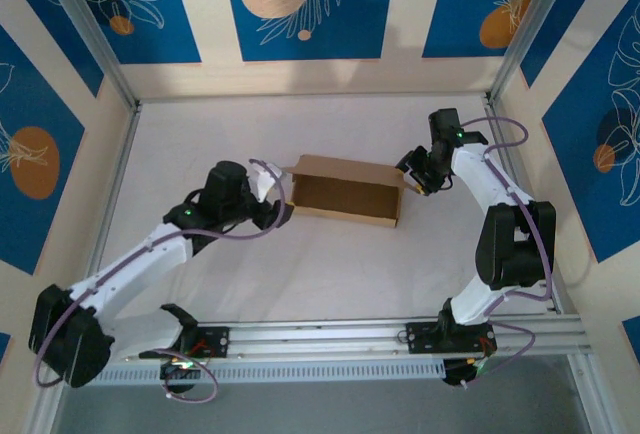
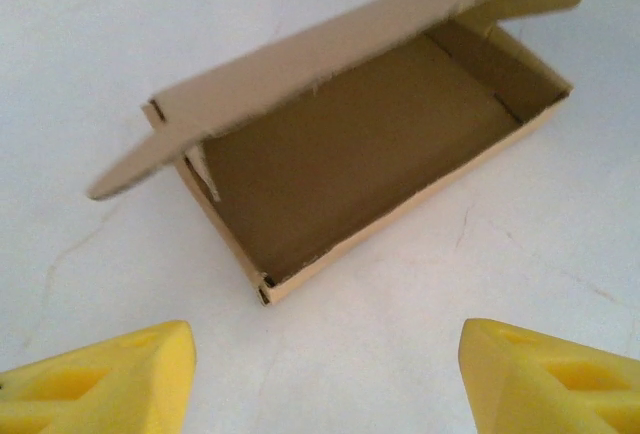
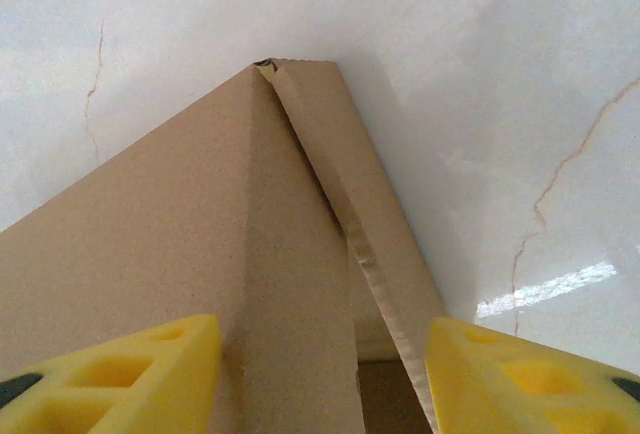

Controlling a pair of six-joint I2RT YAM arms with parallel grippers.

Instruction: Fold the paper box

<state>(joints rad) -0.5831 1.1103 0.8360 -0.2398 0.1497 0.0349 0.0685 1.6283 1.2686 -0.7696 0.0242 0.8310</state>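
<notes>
Our left pincer (image 2: 327,342) gapes empty at the paper box's (image 2: 360,159) nine o'clock, our right pincer (image 3: 322,326) open astride its three o'clock end.

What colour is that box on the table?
Plain brown box, best seen in the left wrist view.

The plain brown corrugated cardboard box (image 1: 345,194) is unprinted, sandy tan outside and a darker brown within. The glossy white tabletop (image 1: 300,274) is crossed by faint tan hairline veins. The left gripper (image 2: 325,379) and right gripper (image 3: 320,374) both have bright yellow fingers. The slender robot arms (image 1: 130,264) are white with black joints and lilac cables. The surrounding walls (image 1: 402,14) are cream with deep blue panels of white leaf outlines. The panel at 12 o'clock carries a peach disc, those at 9 and 1 o'clock orange ones.
</notes>
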